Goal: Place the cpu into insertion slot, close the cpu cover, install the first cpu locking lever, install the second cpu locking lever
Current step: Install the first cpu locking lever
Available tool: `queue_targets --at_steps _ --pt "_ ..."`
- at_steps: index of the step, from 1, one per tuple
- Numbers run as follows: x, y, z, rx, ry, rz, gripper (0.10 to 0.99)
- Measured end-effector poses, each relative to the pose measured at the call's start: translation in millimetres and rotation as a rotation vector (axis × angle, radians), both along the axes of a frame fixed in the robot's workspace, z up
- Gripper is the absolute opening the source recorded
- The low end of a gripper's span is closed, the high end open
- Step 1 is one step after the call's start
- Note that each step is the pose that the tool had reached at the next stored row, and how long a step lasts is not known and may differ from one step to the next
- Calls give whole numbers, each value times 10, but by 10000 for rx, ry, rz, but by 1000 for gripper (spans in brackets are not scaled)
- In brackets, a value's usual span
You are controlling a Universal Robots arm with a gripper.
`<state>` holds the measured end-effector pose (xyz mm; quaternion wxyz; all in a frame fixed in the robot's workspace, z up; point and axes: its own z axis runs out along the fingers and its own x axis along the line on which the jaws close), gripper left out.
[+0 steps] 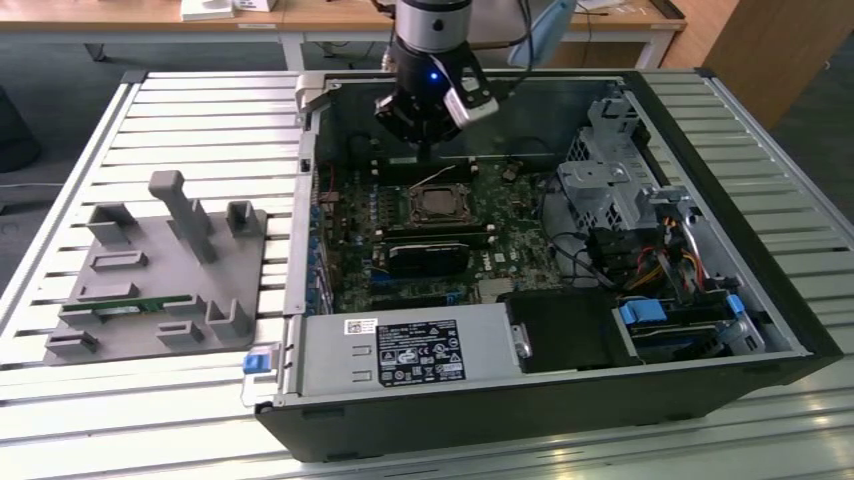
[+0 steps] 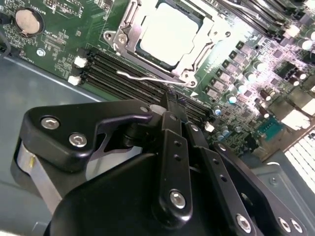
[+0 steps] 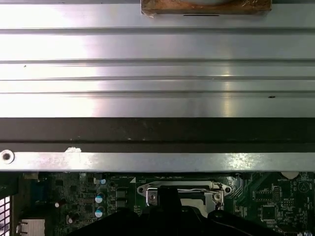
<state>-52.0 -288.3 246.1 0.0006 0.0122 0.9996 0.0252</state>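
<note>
The pale cpu point(image 2: 167, 29) lies in the insertion slot point(image 1: 438, 203) on the green board inside the open computer case. The silver cpu cover point(image 2: 197, 61) lies flat as a frame around it. A thin wire locking lever point(image 2: 142, 77) runs along the socket edge nearest my gripper; whether it is latched I cannot tell. My gripper point(image 2: 173, 102) is shut with nothing between its fingers, its tip just beside that lever's curved end. In the exterior view the gripper point(image 1: 424, 155) hangs just behind the socket. The first wrist view shows the cover point(image 3: 182, 189) just past the dark fingers point(image 3: 167, 201).
Black memory slots point(image 2: 123, 73) run beside the socket, with a coin battery point(image 2: 27, 20) further off. A black card point(image 1: 427, 250), the power supply point(image 1: 400, 350) and a drive cage point(image 1: 607, 185) crowd the case. A grey parts fixture point(image 1: 160, 265) stands on the slatted table.
</note>
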Motion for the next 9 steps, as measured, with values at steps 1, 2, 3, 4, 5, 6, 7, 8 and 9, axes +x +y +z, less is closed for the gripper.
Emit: queue_targets --at_steps 1,2,3,4,5,6,7,8,9 --pt "8 0 -7 1 0 0 106" --pt "18 0 -15 1 0 0 106" --pt "28 0 -22 1 0 -2 106" --pt "33 0 -26 1 0 -3 106" --pt "33 0 -31 1 -1 -4 106" --pt "33 0 -37 1 0 -5 106" --pt "34 0 -46 0 0 -4 106" --pt "35 0 -58 0 1 -4 106" --pt "37 0 -71 0 1 -3 106"
